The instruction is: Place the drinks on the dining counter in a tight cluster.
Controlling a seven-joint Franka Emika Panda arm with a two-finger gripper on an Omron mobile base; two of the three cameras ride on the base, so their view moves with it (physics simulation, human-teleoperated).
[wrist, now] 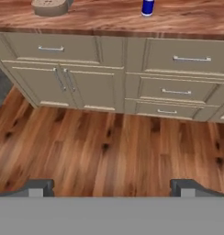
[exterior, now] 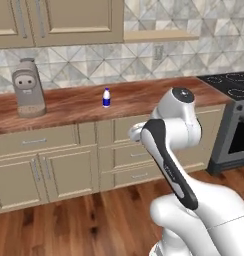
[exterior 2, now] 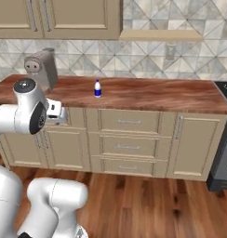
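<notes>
The wall counter [exterior: 144, 95] is running wide ahead of the jaws, its wood top above tan cabinets [wrist: 109, 73]. A grey coffee machine [exterior: 28, 87] is standing up-left of them. The tiny white bottle [wrist: 148, 7] is sitting upright beyond the jaws, near the front edge, well apart from the machine. The gripper [wrist: 112, 187] is hanging wide open, empty, over bare floor [wrist: 109, 147].

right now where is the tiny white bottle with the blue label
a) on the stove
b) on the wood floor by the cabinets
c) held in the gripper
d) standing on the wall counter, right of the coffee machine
d: the tiny white bottle stands upright on the wall counter, to the right of the coffee machine and apart from it, while the gripper is open and holds nothing.
</notes>
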